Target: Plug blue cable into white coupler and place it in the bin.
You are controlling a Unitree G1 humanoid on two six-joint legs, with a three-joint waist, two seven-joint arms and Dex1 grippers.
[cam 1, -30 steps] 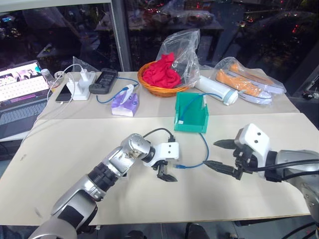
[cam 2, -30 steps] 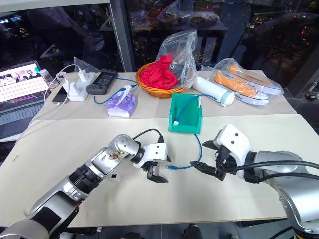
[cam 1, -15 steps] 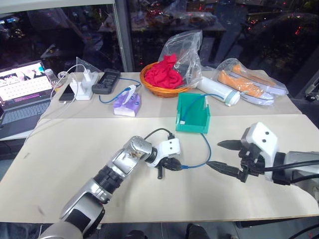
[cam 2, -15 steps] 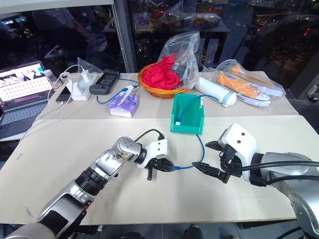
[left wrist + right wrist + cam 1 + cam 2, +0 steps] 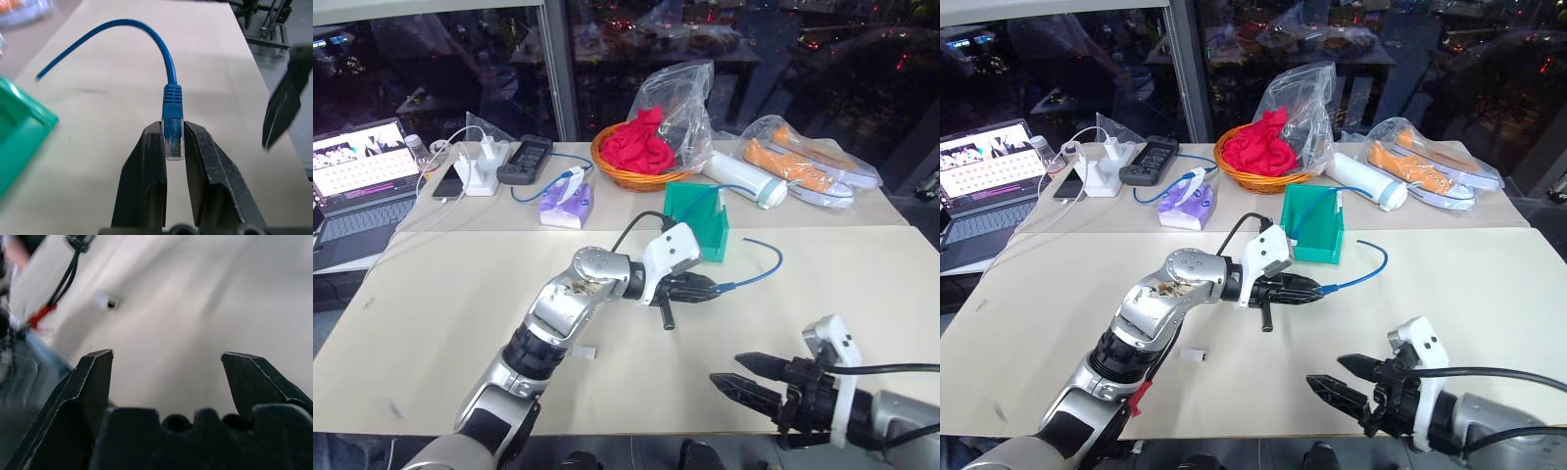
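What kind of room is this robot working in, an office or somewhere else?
Probably an office or lab workspace at night. A plain pale table stands against dark glass panes; on it lie an open laptop, a white charger block with cords and other items, such as bagged orange shoes.

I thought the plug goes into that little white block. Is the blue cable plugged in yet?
Not yet. The blue cable has its clear plug pinched bare in the left gripper, and the white coupler lies apart on the table.

2 head views overlook table (image 5: 431, 294) (wrists close).
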